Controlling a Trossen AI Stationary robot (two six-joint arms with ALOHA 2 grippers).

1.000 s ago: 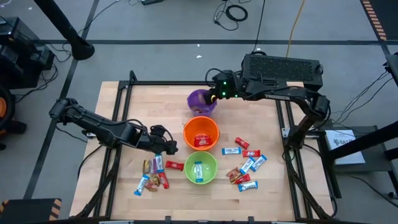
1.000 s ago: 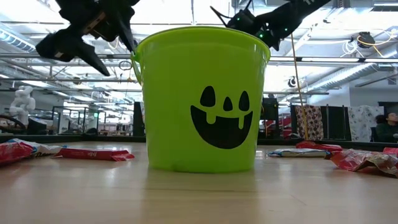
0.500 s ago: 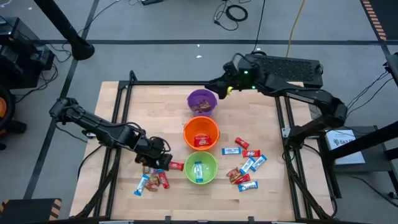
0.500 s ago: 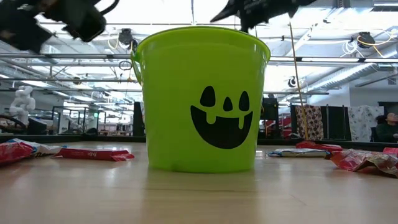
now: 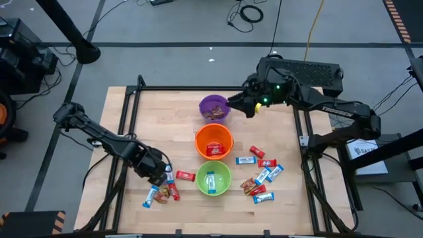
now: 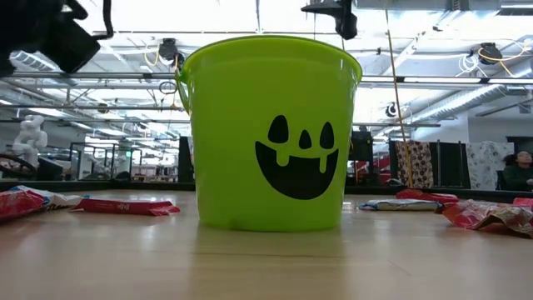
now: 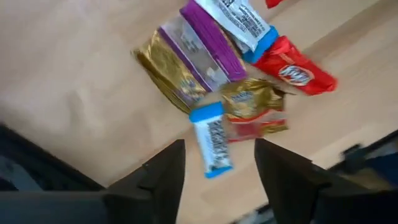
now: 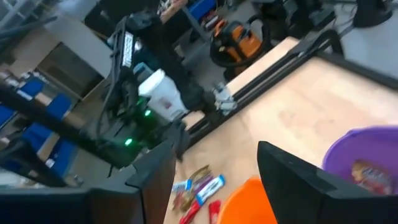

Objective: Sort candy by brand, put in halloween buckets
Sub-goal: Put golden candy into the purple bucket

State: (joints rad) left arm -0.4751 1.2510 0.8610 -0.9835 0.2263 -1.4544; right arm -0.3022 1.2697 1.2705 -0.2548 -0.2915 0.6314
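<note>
Three halloween buckets stand in a row down the table's middle: purple (image 5: 215, 108) at the far end, orange (image 5: 213, 141), then light green (image 5: 212, 178) nearest. Candy lies in two heaps, one on the left (image 5: 163, 190) and one on the right (image 5: 262, 175). My left gripper (image 7: 217, 180) hangs open over the left heap, pointing down. A blue-and-white bar (image 7: 211, 140) lies below the gap between its fingers, untouched. My right gripper (image 8: 214, 186) is open and holds nothing, raised beside the purple bucket's right side (image 5: 234, 104).
The purple bucket (image 8: 367, 162) holds candy, as do the orange and green ones. A lone red bar (image 5: 185, 176) lies just left of the green bucket. A black frame (image 5: 135, 92) borders the wooden table. In the low view the green bucket (image 6: 271, 133) blocks the middle.
My left gripper has gone toward the table's near left, down over the left heap, and has tipped from slanting to pointing nearly straight down. My right gripper has risen from above the purple bucket and drawn back toward the table's right.
</note>
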